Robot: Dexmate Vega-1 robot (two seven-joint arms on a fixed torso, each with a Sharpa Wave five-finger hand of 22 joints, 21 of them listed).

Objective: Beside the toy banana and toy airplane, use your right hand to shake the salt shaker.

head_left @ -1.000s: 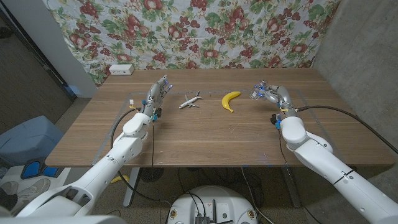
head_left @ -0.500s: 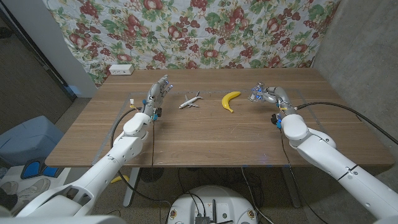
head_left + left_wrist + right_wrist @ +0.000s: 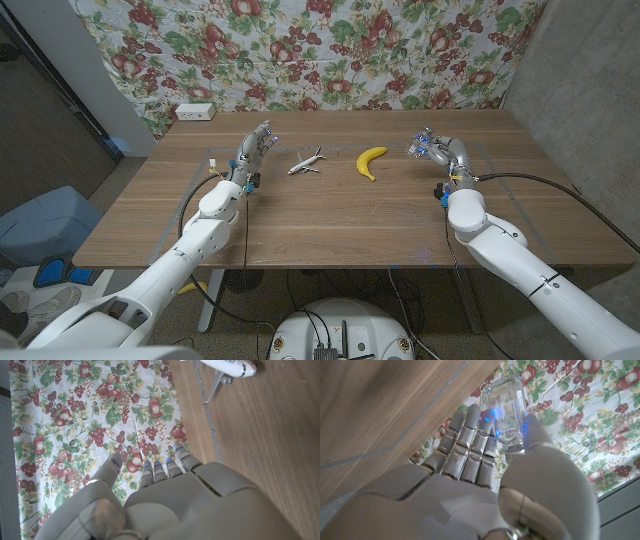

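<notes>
My right hand (image 3: 440,152) grips a clear glass salt shaker (image 3: 419,149) well above the table, to the right of the toy banana. In the right wrist view the shaker (image 3: 511,409) sits between the fingers (image 3: 470,435) and thumb of my right hand (image 3: 485,470). The yellow toy banana (image 3: 371,161) lies on the wood at the table's middle. The white toy airplane (image 3: 306,161) stands to its left, and part of the airplane (image 3: 227,367) is in the left wrist view. My left hand (image 3: 254,152) stands left of the airplane, fingers apart, holding nothing.
A white power strip (image 3: 195,113) lies at the table's (image 3: 330,215) far left corner. A fruit-patterned cloth (image 3: 320,50) hangs behind the table. A small yellow-white tag (image 3: 212,162) is fixed to the wiring at my left wrist. Cables run from both wrists.
My right hand with the salt shaker has shifted slightly right and tilted compared with half a second ago. The left hand, airplane and banana have stayed put.
</notes>
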